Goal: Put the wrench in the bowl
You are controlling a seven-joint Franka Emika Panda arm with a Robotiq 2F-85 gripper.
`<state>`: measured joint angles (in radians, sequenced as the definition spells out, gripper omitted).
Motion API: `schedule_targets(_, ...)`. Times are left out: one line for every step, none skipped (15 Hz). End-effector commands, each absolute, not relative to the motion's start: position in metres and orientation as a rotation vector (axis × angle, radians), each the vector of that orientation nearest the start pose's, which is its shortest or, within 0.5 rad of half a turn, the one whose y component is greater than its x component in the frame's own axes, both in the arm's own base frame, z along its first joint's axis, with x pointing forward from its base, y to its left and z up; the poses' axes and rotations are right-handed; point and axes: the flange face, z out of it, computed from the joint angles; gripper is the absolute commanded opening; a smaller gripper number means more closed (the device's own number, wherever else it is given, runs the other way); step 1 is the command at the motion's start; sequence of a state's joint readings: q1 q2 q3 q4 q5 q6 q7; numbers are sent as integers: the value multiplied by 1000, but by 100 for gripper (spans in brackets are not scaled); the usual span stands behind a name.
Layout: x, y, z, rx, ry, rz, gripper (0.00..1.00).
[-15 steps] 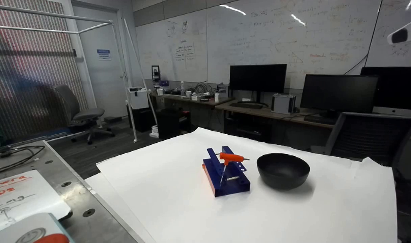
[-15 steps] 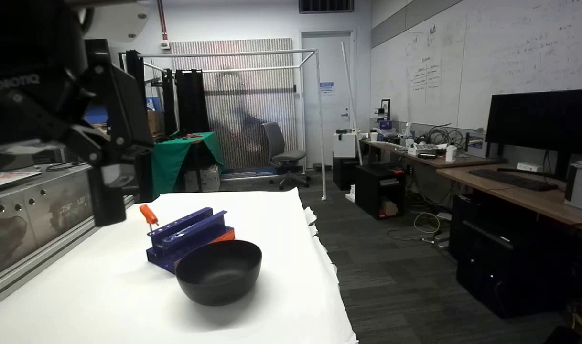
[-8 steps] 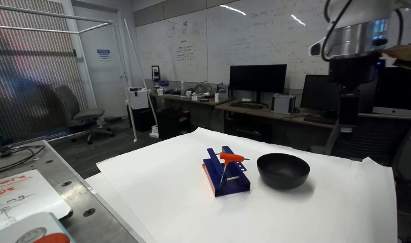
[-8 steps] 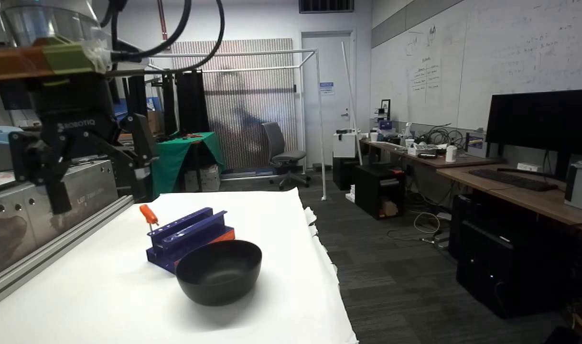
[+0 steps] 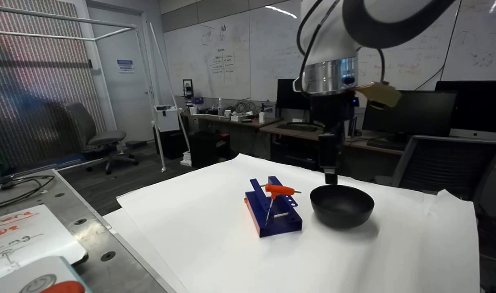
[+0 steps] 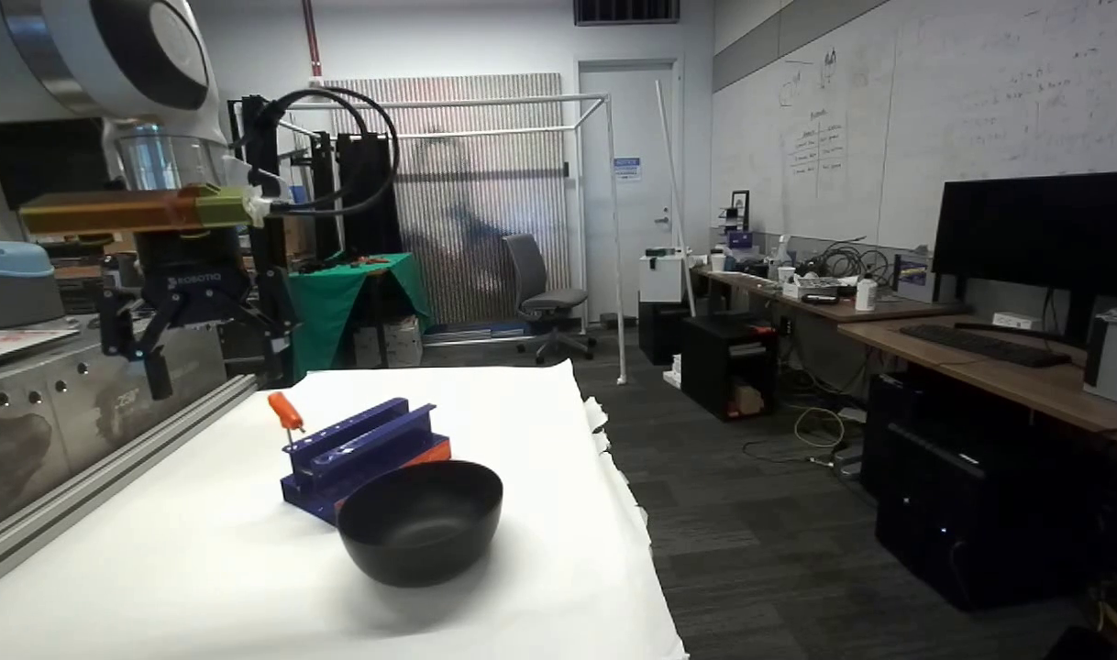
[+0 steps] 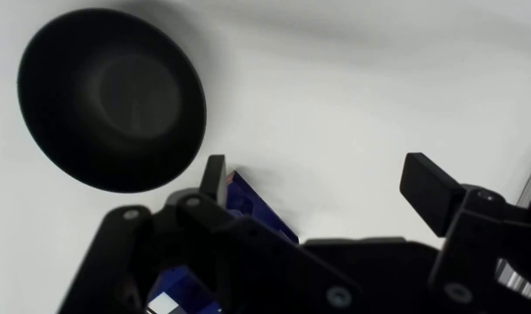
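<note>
The orange T-handle hex wrench point(image 5: 279, 190) is standing at one end of the blue tool rack point(image 5: 286, 224), shank down and handle jutting above the rack, while the round black bowl point(image 5: 342, 207) is sitting just beside that rack. The gripper point(image 7: 320, 185) is hanging higher than the rack, its fingers point(image 7: 427, 192) spread wide with nothing between them. The step in hand is probably reaching for the wrench, and doing it well is likely calling for centring both fingers across the handle, coming down clear of the rack's rails, then lifting along the shank until it is clearing the rack.
</note>
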<state>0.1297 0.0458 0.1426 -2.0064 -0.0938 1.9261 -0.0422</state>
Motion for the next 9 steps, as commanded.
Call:
schedule_targets(569,161,407,-3148,-644,152,100)
schedule_targets(576,162,399,-3129,-658,156,100)
schedule_targets(583,163,393,-3118,-670,153,100)
schedule_targets(590,162,386,-3104,-685,154,100)
schedule_targets(597,163,379,-3094,-700,153,100)
schedule_targets(603,165,373,-3088,-710,148,100)
schedule_targets(609,167,367,-3082,-720,147,100)
schedule_targets(615,169,362,-3078,-730,148,100)
schedule_targets(621,171,356,-3081,-732,141,100)
